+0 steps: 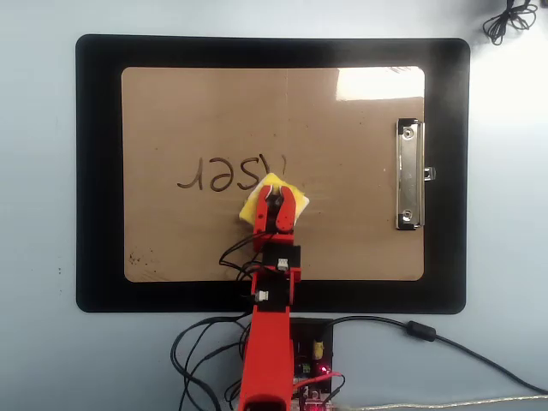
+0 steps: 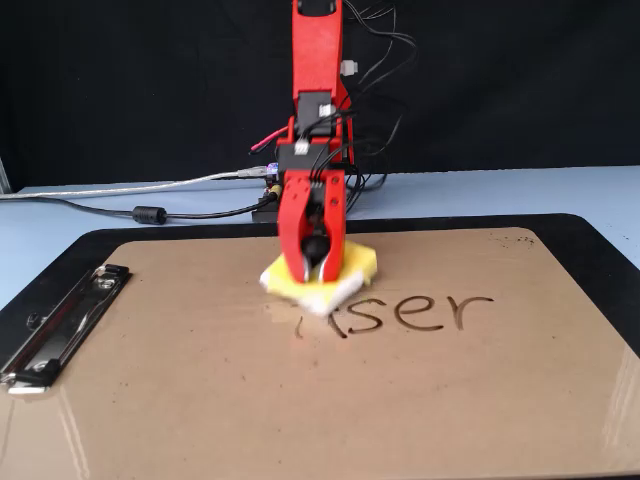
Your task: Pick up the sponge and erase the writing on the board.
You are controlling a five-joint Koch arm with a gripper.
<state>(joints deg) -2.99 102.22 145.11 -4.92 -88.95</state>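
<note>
The tan board lies on a black mat, with its silver clip at the right in the overhead view. The dark writing runs across the board's middle, upside down in the overhead view and upright in the fixed view. The yellow sponge with its white edge rests flat on the board, over the writing's right end in the overhead view. My red gripper points down onto the sponge and is shut on its top; the black disc shows between its fingers.
The arm's base and a controller board with tangled cables stand off the mat's near edge in the overhead view. A thick cable runs right. Another cable coil lies at the top right corner. The board shows glare.
</note>
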